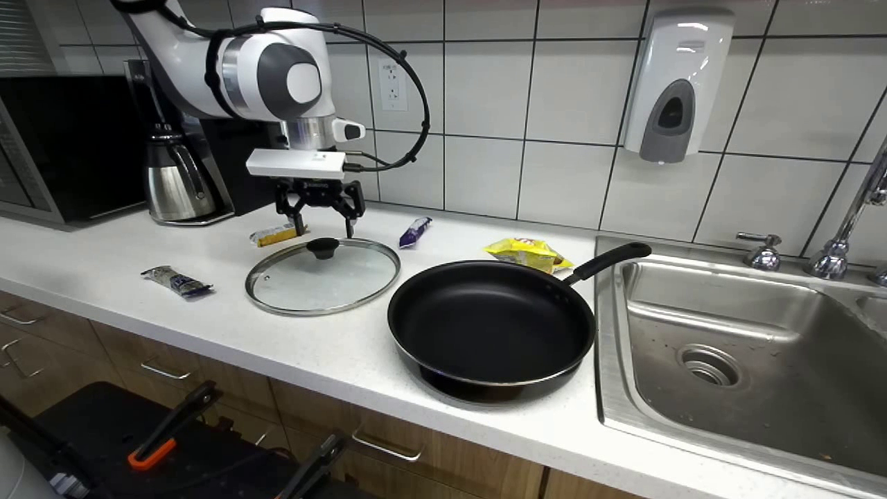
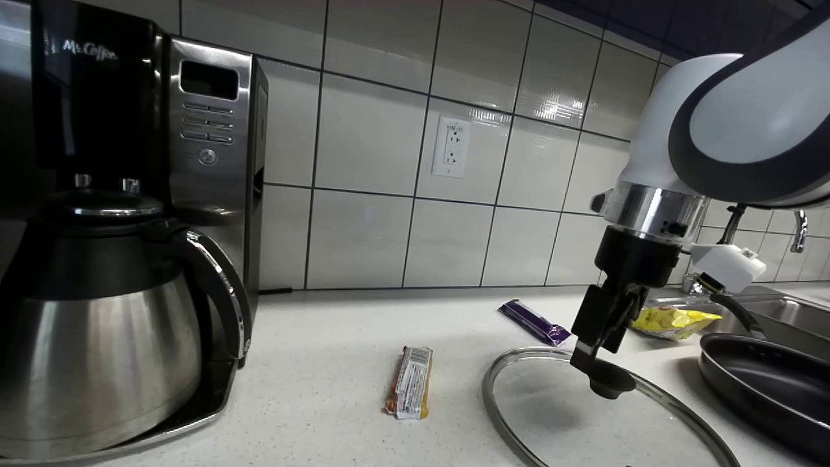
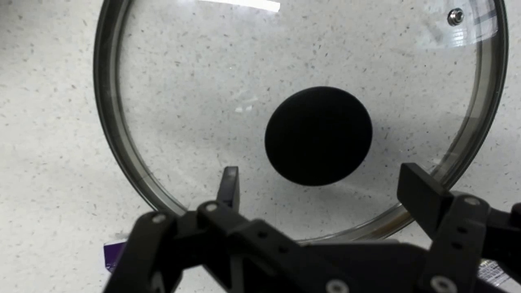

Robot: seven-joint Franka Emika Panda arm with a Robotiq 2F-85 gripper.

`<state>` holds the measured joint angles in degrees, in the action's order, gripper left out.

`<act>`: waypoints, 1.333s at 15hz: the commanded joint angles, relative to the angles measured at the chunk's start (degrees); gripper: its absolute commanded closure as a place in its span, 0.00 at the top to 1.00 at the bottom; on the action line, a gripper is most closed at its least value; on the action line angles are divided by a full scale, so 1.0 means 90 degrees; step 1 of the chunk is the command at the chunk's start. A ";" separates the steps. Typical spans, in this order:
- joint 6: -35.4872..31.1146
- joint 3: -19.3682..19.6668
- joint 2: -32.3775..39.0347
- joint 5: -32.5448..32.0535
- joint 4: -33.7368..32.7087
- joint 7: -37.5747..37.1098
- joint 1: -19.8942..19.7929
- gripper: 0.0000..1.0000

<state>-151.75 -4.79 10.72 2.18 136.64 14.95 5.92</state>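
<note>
gripper [image 1: 324, 231] spread wide, near black knob [image 3: 318, 136] of glass lid [image 1: 326, 285] on white counter [image 1: 339, 346], black pan [image 1: 492, 322] beside lid

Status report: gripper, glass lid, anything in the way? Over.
Gripper open, nothing gripped, near black knob. Glass lid resting on the counter beside the frying pan. Nothing seen blocking the knob; purple wrapper outside the lid.
</note>
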 commanded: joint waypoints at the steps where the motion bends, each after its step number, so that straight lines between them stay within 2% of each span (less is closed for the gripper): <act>1: 0.0015 -0.0106 0.0000 -0.0042 -0.0008 -0.0034 -0.0107 1.00; 17: 0.0015 -0.0106 0.0000 -0.0042 -0.0008 -0.0034 -0.0107 1.00; 20: -0.0006 0.0021 0.0087 -0.0275 -0.0117 -0.0154 -0.0116 1.00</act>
<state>-151.78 -4.66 10.80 1.89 136.64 14.78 5.89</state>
